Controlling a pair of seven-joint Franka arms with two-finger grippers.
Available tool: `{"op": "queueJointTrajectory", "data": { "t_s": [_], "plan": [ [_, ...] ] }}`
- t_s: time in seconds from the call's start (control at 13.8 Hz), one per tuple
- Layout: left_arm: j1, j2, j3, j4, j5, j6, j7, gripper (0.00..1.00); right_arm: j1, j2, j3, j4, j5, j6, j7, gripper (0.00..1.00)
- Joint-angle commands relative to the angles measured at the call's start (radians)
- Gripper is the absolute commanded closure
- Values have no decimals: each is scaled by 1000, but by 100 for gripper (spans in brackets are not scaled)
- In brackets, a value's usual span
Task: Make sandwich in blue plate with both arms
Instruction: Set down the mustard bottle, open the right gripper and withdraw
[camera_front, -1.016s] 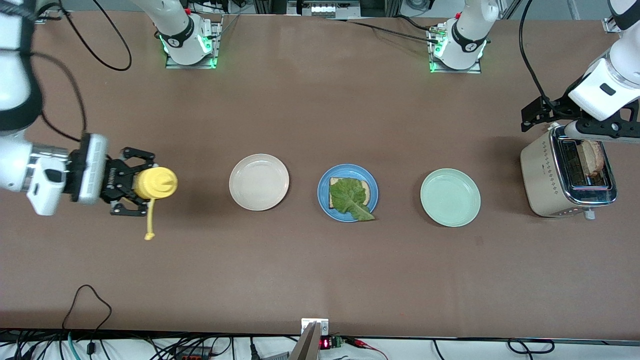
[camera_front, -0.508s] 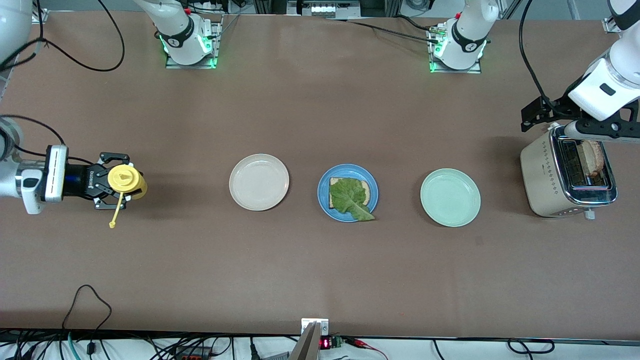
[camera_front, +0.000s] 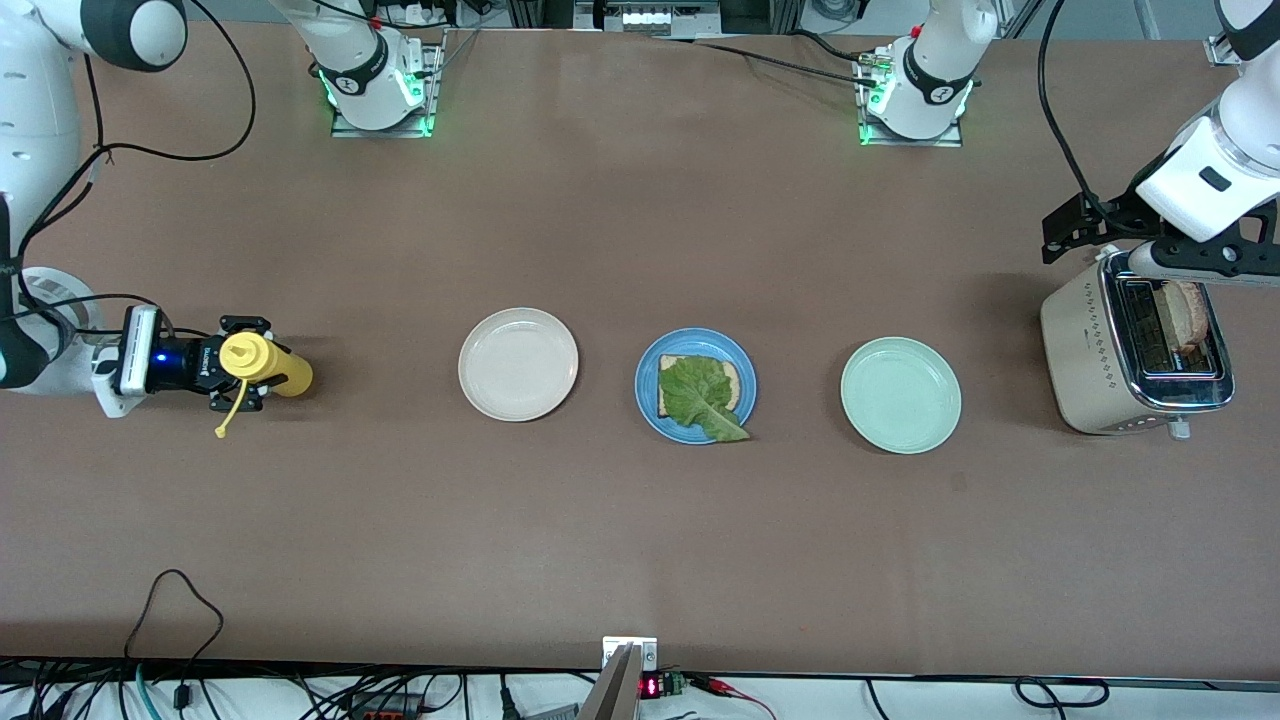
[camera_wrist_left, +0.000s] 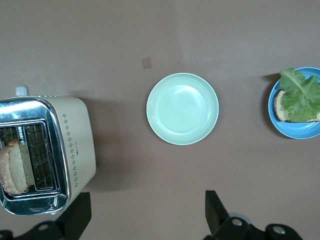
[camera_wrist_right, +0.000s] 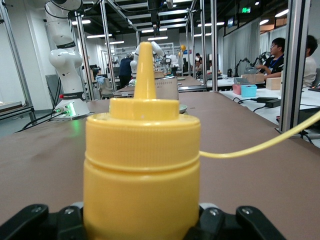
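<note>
Currently right gripper (camera_front: 232, 366), frame's left edge, grasps the yellow squeeze bottle (camera_front: 265, 367) above the table. Left gripper (camera_wrist_left: 145, 217) hangs released above the toaster (camera_front: 1135, 357); blue plate (camera_front: 650, 400) holds bread (camera_front: 735, 380) and lettuce (camera_front: 702, 397), centre frame.

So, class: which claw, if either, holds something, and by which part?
The right claw grips the yellow squeeze bottle around its body below the cap. The left claw over the toaster holds nothing.

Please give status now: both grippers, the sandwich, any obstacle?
Right gripper shut on yellow sauce bottle, at right arm's end. Left gripper open over toaster, second slice inside. Blue plate: bread, lettuce. No obstacle.
</note>
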Motion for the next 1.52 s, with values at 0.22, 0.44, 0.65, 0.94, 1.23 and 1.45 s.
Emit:
{"op": "queueJointTrajectory", "data": {
  "t_s": [0.22, 0.44, 0.65, 0.94, 1.23, 1.45],
  "plan": [
    [-7, -12, 8, -6, -11, -7, -2, 0, -49, 92, 19, 24, 29, -37, -98, 62],
    [-7, -12, 8, -6, -11, -12, -2, 0, -58, 97, 19, 27, 27, -37, -106, 46],
    [-7, -12, 8, -6, -11, -12, -2, 0, -60, 88, 18, 39, 26, -38, -86, 0],
    [-6, -12, 12, -5, -12, -30, -13, 0, -86, 66, -2, 64, 0, -38, -56, 0],
    [-6, -12, 12, -5, -11, -33, -12, 0, -95, 36, -79, 81, -45, -40, -14, 0],
    [-6, -12, 12, -5, -11, -33, -12, 0, -75, -35, -157, 82, -138, -26, 98, 0]
  ]
}}
